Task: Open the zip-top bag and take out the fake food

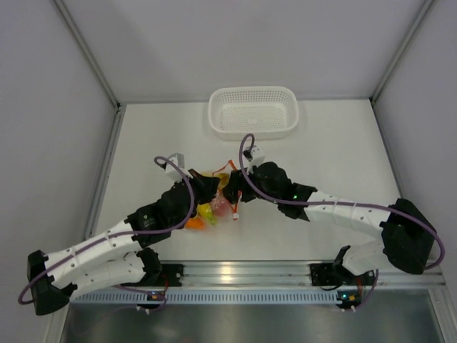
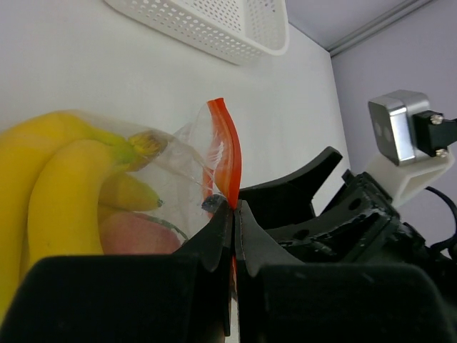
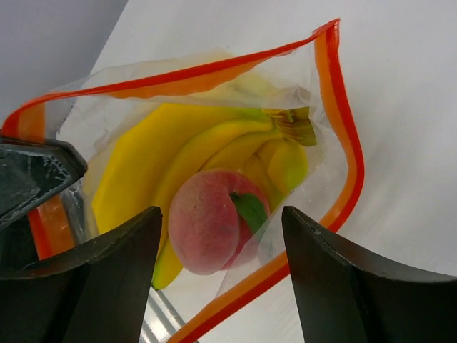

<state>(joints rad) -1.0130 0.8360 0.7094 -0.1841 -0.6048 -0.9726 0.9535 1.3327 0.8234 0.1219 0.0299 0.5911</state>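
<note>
Zip-top bag lies on the table between both arms, mouth facing your right gripper | left gripper pinched tight on the zip strip | right jaws spread wide, holding nothing | peach sits dead ahead between them, bananas behind it.

Clear crinkly plastic zip-top bag, glossy plastic bananas, matt pink peach; perforated white plastic basket

Small clear crinkly zip-top bag, orange-red zip strip, mouth open just ahead of the right end effector, strip pinched in the left end effector; yellow plastic bananas and pink peach inside.
</note>
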